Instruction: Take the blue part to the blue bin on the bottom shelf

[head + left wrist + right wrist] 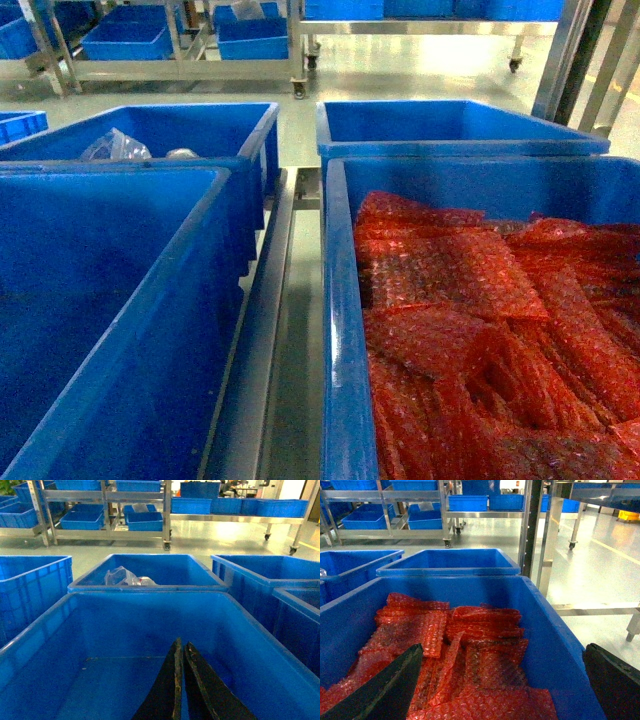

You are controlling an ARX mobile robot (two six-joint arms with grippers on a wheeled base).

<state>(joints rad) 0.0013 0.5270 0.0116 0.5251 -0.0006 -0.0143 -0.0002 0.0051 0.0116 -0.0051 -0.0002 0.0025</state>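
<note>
Over the empty blue plastic bin [150, 680], left gripper [181, 680] fingers pressed together, holding nothing; right gripper [500, 680] spread wide above red bubble-wrap pouches [450, 650] in neighbouring blue crate [540, 630]; blue part not identifiable

Near left bin [120, 330] open-topped, inside bare, free entry from above; left gripper [181, 680] fingers pressed together over it. Near right bin [345, 300] packed with red bubble-wrap bags [470, 330], top open; right gripper [500, 680] fingers spread wide above them. Narrow steel rail gap [275, 330] between bins, walls tight either side. Far left bin [190, 135] holds clear plastic bag [115, 148]
</note>
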